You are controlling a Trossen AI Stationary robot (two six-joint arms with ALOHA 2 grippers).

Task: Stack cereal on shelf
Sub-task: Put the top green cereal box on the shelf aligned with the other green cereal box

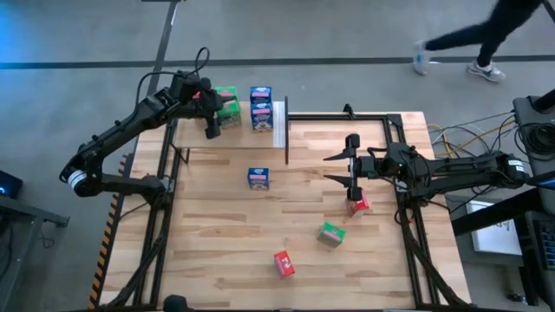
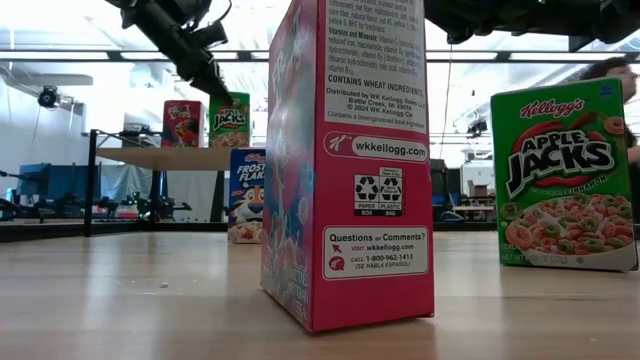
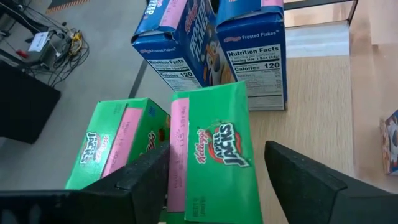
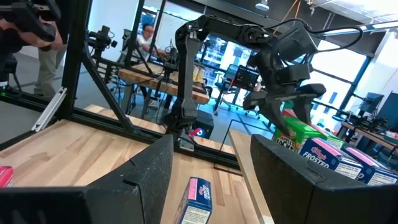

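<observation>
While the left gripper (image 1: 212,126) hangs over the shelf (image 1: 279,124) at the table's far left corner, its fingers (image 3: 146,180) are spread wide, released, straddling the front green box (image 3: 217,155). Beside that sit two blue boxes (image 1: 261,107) one behind the other on the shelf. Mid-table, a lone blue box (image 1: 258,178) stands. Lower down lies a red box (image 1: 284,263), then a green one (image 1: 330,234). Over on the right, the right gripper (image 1: 349,169) hovers open, another red box (image 1: 358,204) just beside it.
</observation>
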